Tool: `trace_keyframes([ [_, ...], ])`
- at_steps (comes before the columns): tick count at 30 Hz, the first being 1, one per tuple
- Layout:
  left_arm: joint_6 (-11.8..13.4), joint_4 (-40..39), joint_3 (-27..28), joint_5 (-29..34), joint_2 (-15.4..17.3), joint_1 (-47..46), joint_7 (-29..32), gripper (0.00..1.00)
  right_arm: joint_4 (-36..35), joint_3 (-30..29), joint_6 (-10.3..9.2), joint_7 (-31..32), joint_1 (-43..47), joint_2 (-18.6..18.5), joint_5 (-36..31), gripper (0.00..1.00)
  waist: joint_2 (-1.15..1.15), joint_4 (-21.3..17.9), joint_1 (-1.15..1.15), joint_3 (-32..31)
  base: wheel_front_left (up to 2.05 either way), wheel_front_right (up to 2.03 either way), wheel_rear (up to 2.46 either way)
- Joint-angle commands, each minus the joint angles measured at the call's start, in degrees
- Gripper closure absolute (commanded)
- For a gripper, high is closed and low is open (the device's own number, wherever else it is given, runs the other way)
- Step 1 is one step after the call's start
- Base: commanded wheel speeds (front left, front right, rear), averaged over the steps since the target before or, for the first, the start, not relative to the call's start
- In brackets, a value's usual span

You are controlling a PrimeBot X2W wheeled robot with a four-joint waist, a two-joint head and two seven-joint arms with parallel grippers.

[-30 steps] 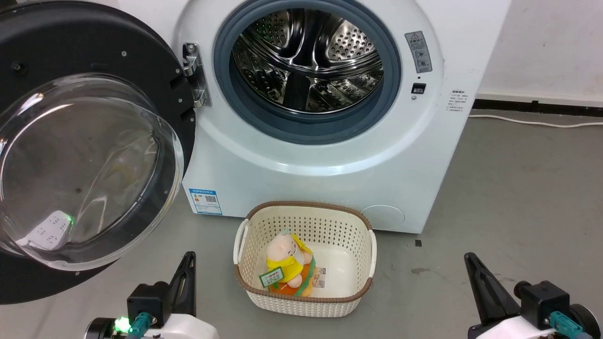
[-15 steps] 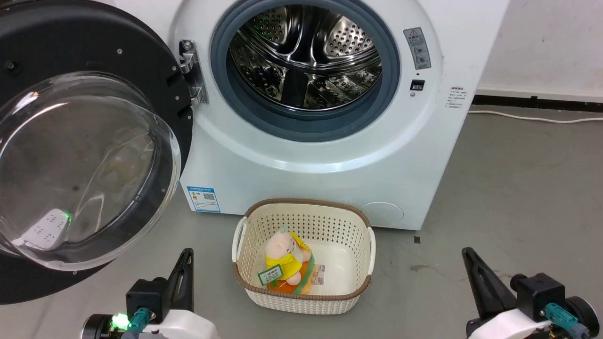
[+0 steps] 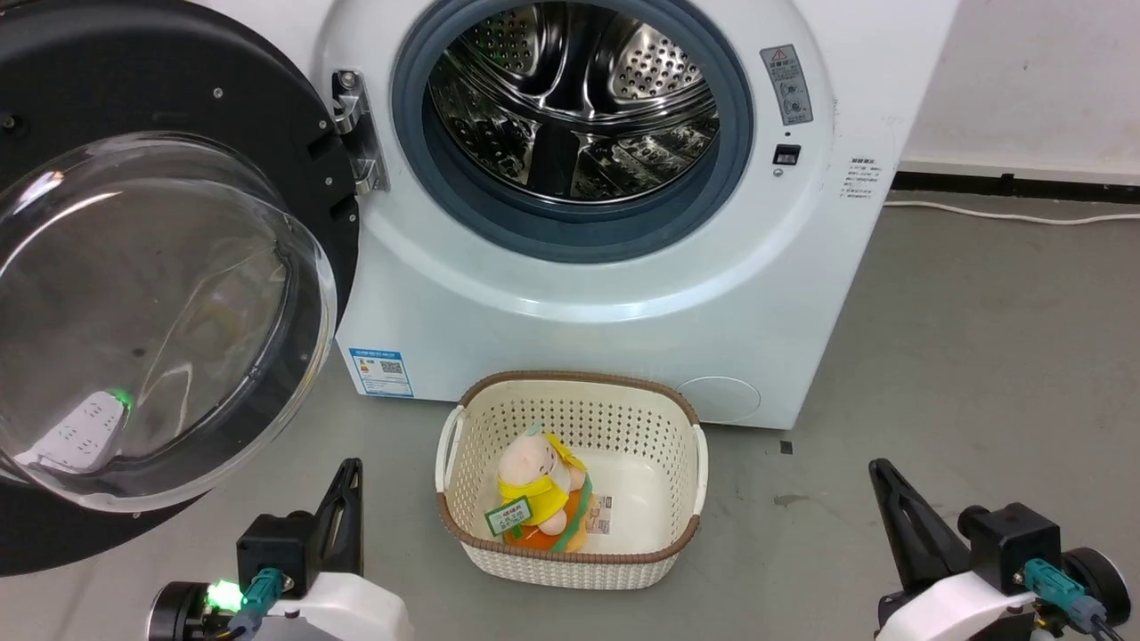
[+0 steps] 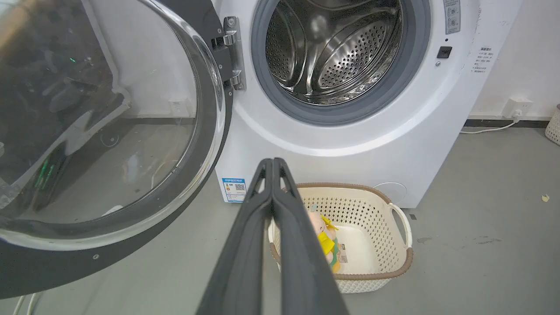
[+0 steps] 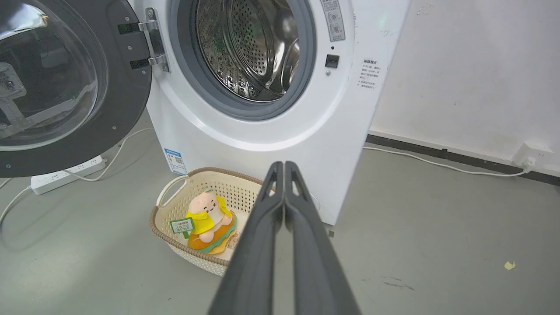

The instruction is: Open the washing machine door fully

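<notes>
Only my head camera had drifted since a second earlier, nudging the whole scene slightly upward; nothing else had shifted. Hinged on the left of the big white front-loading washing machine (image 3: 623, 294), the round glossy black door (image 3: 134, 71) with its bulging glass bowl stood swung wide open. Before the machine sat a cream perforated basket (image 3: 570, 565) holding a pink-and-yellow plush toy (image 3: 534, 481). My left gripper (image 4: 272, 164) and right gripper (image 5: 283, 166) hovered farther from the machine than the basket, both with fingers pressed together, empty.
</notes>
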Motion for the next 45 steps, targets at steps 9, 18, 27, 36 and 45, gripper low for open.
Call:
trace_keyframes([
  [9, 0.1, -1.0, 0.6, 1.0, 0.0, -1.0, 1.2, 1.0, -0.7, 0.2, 0.04, 1.2, -1.5, 0.3, -0.8, 1.0, 0.0, -0.2, 0.0, 0.4, 0.0, 0.0, 0.0],
  [18, 0.2, -1.3, 0.8, 1.2, 0.0, -1.2, 1.7, 1.0, -0.7, 0.3, 0.05, 1.6, -1.8, 0.3, -1.0, 1.0, 0.0, -0.3, 0.0, 0.5, 0.0, 0.0, 0.0],
  [27, 0.2, -1.3, 0.8, 1.2, 0.0, -1.2, 1.7, 1.0, -0.7, 0.3, 0.05, 1.6, -1.8, 0.3, -1.0, 1.0, 0.0, -0.3, 0.0, 0.5, 0.0, 0.0, 0.0],
  [36, 0.2, -1.3, 0.8, 1.2, 0.0, -1.2, 1.7, 1.0, -0.7, 0.3, 0.05, 1.6, -1.8, 0.3, -1.0, 1.0, 0.0, -0.3, 0.0, 0.5, 0.0, 0.0, 0.0],
  [45, 0.2, -1.3, 0.8, 1.2, 0.0, -1.2, 1.7, 1.0, -0.7, 0.3, 0.05, 1.6, -1.8, 0.3, -1.0, 1.0, 0.0, -0.3, 0.0, 0.5, 0.0, 0.0, 0.0],
])
